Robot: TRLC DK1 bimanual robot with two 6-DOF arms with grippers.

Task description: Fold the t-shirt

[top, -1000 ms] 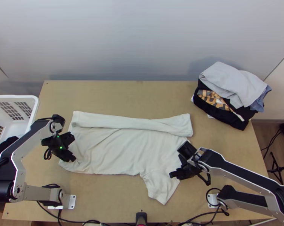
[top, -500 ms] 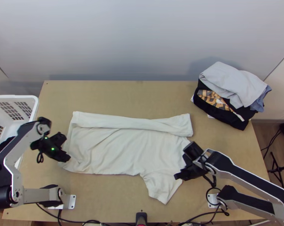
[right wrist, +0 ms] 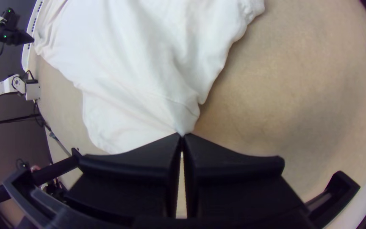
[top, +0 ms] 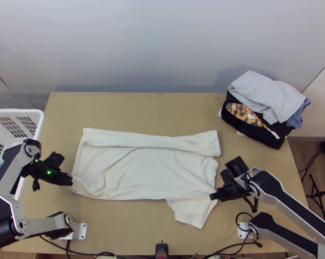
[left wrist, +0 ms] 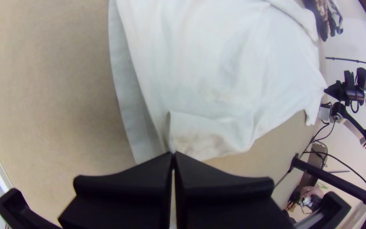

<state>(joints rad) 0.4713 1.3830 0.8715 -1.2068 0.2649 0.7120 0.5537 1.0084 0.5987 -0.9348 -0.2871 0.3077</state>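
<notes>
Right, off-white short-sleeved cotton t-shirt (top: 149,172) lies mid-bench, mostly spread, far long side folded over once in a band, soft wrinkles across the body. Near-side sleeve (top: 192,211) sticks out toward the bench's near edge. Left pincer (top: 70,179), wide flat black fingers, at the shirt's near-left corner in the top view: closed, gripping the hem-end corner. In the left wrist view, the left pincer (left wrist: 173,153) has its tips together on the cloth. Right pincer (top: 212,196), same black type, at the shirt's right side by the sleeve: closed, gripping the edge at the sleeve's upper end. In the right wrist view, the right pincer (right wrist: 181,135) has its tips together, cloth drawn to a point there. Underneath, light wooden bench (top: 132,224). White plastic laundry basket (top: 40,118) left. Stacked clothes, far right: light grey garment (top: 261,93) on top, black garment (top: 248,129) lower.
</notes>
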